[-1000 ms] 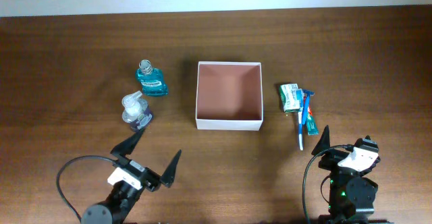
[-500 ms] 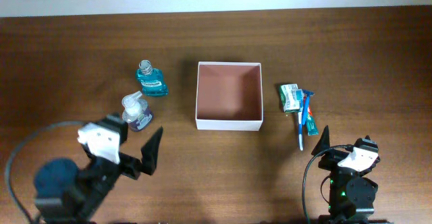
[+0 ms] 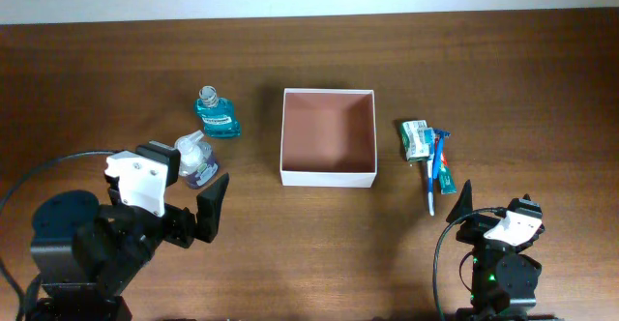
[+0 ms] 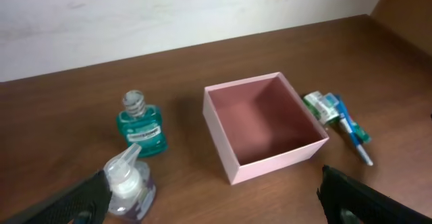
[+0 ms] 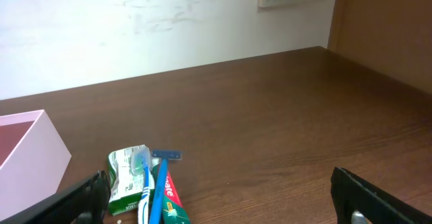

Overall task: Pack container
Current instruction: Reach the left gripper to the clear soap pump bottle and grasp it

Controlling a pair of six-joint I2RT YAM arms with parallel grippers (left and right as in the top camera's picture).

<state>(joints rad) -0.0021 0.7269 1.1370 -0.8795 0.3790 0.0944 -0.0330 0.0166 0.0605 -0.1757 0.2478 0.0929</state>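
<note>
**Overhead.**
- Container (image 3: 328, 177): square white-walled box with a reddish-brown floor. It sits mid-table and nothing is inside.
- Teal mouthwash bottle (image 3: 218, 116): well to the container's left.
- Clear pump bottle (image 3: 196, 159): just nearer than the mouthwash bottle.
- Right of the container, in a cluster: green-and-white carton (image 3: 416, 139), toothbrush (image 3: 431, 184), toothpaste tube (image 3: 446, 178).
- Left gripper (image 3: 191, 168): fingers spread wide, and still high up, short of the pump bottle.
- Right gripper (image 3: 495, 201): fingers spread, holding nothing, on the near side of the toothbrush.
- Table (image 3: 97, 70): dark wood.

**Left wrist.**
- Left gripper (image 4: 212, 183): fingers wide apart.
- Pump bottle (image 4: 129, 183): beyond one finger and off-centre from the gap.
- Mouthwash bottle (image 4: 142, 126): beyond the pump bottle.
- Container (image 4: 273, 170): ahead, with the carton (image 4: 320, 105) past it.

**Right wrist.**
- Right gripper (image 5: 216, 183): spread, nothing between the fingers.
- Carton (image 5: 127, 180), toothpaste tube (image 5: 170, 198) and a container corner (image 5: 34, 150): all ahead of the gripper.

**Handling note (judgement).**
- The step in hand looks like the left arm's first pick, the pump bottle.
- Shift sideways until the bottle's body is centred in the gap.
- Grip below the pump head.
- Lift clear of the container wall.
- Set it in a corner, which leaves room for the rest.
</note>
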